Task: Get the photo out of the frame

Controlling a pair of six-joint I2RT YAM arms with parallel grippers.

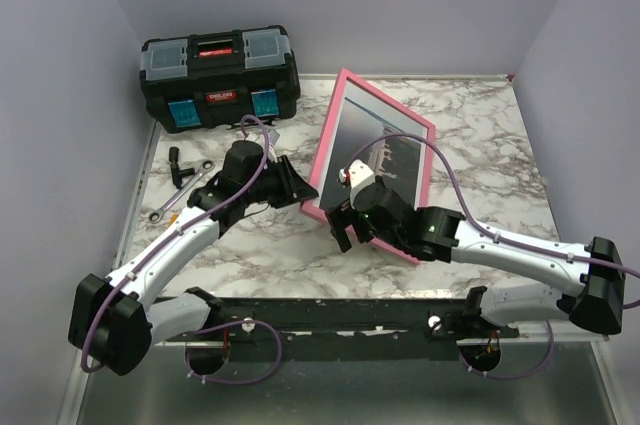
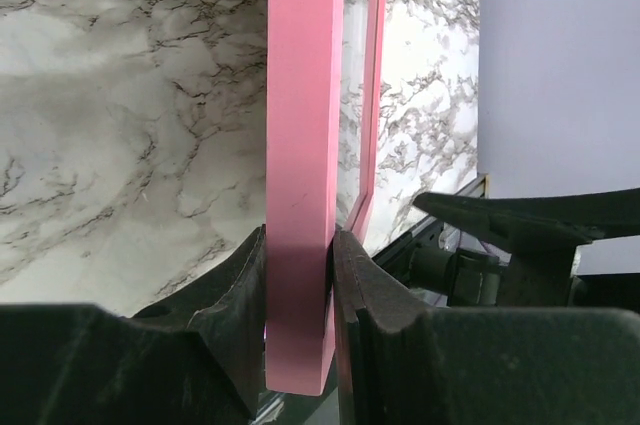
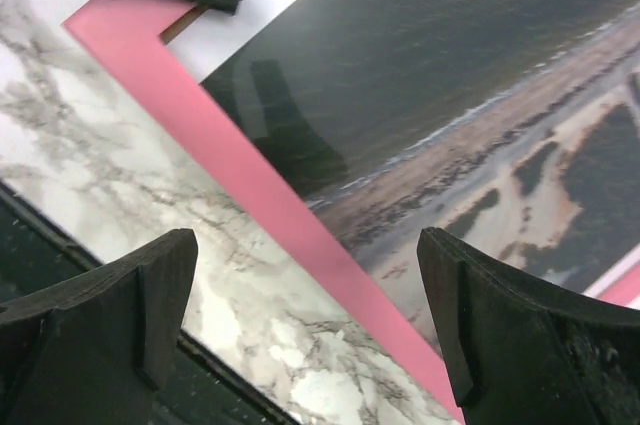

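Left gripper (image 2: 298, 245): jaws narrow, clamped on the edge of the frame (image 2: 300, 125). The left wrist view shows ridged black pads (image 2: 240, 285) pressed to both faces of the flat matte pink bar. The top view shows this contact at the frame's left corner.

Right gripper (image 3: 305, 245): jaws spread wide, holding nothing. It hovers over the frame's lower border. The two black wedge fingers (image 3: 150, 295) sit at 8 and 4 o'clock in the right wrist view.

The frame (image 1: 385, 105) stands tilted up off the marble-pattern table (image 1: 470, 135) at the centre of the top view. The left gripper (image 1: 300, 188) is at its 9 o'clock corner and the right gripper (image 1: 345, 225) at its 6 o'clock edge.

The photo (image 3: 480, 75) sits inside the frame. Only the right wrist view resolves it: a glossy print of dark water and a pale shoreline with a white margin. It carries a dim reflection of a finger. A brown sliver shows at the corner.

A black toolbox (image 1: 220, 75) with blue latches lies at 11 o'clock of the frame. A metal wrench (image 1: 170, 207) lies at 9 o'clock.
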